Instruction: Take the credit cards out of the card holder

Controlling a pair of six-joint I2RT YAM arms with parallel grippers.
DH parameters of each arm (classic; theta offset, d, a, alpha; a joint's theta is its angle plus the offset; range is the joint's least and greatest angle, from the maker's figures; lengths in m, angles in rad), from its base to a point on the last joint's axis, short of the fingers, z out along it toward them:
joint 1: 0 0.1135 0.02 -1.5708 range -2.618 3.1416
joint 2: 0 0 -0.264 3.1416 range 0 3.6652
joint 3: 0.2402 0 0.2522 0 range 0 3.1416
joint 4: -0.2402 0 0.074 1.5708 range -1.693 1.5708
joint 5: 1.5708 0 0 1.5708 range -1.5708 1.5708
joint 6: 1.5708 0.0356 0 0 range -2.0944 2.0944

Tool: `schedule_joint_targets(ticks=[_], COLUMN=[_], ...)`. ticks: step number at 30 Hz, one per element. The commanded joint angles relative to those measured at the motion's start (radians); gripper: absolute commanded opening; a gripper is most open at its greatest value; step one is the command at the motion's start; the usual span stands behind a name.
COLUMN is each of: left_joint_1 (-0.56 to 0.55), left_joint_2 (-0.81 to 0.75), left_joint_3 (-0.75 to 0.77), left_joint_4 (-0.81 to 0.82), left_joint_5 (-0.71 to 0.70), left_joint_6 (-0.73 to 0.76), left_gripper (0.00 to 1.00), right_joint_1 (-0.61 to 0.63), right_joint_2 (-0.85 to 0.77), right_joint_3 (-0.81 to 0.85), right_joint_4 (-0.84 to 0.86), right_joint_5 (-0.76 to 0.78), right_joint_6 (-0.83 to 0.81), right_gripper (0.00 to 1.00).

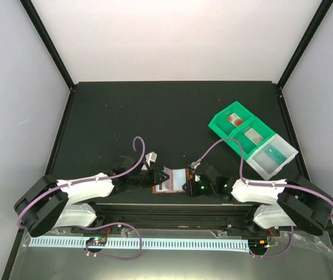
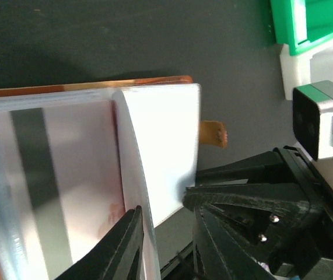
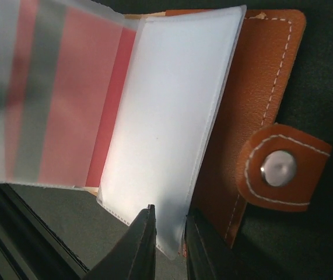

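The brown leather card holder (image 1: 176, 178) lies open near the table's front edge, between both grippers. Its frosted sleeves (image 3: 166, 111) are fanned out, and its snap tab (image 3: 280, 169) points right. One sleeve holds a reddish credit card (image 3: 67, 99) with a grey stripe, seen paler in the left wrist view (image 2: 55, 192). My right gripper (image 3: 169, 217) is shut on the corner of a sleeve. My left gripper (image 2: 166, 216) stands open, with an upright sleeve leaf (image 2: 160, 146) against its left finger. My left gripper (image 1: 159, 177) and right gripper (image 1: 188, 185) nearly meet.
A green compartmented tray (image 1: 218, 123) with a pale end section sits at the back right. It holds a white card with a red blot (image 1: 234, 119), a pale card and a teal card. The right arm's black gripper body (image 2: 271, 198) is close beside my left fingers.
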Motion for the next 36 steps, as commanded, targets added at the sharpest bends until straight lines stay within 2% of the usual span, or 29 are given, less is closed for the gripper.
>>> schedule_joint_targets(ticks=[1,13,18,29,36], left_joint_1=[-0.020,-0.059,-0.080,-0.088,-0.088], left_joint_2=[0.042,0.126,0.173,0.232,0.217], left_joint_3=[0.045,0.093,0.113,0.134,0.131], left_joint_4=[0.075,0.149,0.190,0.227,0.202], left_joint_5=[0.055,0.078,0.088,0.093,0.070], left_joint_6=[-0.008,-0.023,-0.033,-0.034,-0.023], left_gripper=[0.28,0.37,0.39,0.40,0.42], right_joint_1=[0.006,0.006,0.006,0.006,0.006], right_joint_2=[-0.037,-0.114,-0.153,-0.313,-0.354], right_joint_3=[-0.006,-0.035,-0.037,-0.051,-0.041], right_joint_4=[-0.004,-0.030,-0.068,-0.158,-0.161], right_joint_5=[0.023,0.081,0.117,0.193,0.190], right_joint_6=[0.006,-0.004,-0.006,-0.007,-0.013], right_gripper=[0.18,0.21,0.27,0.30,0.30])
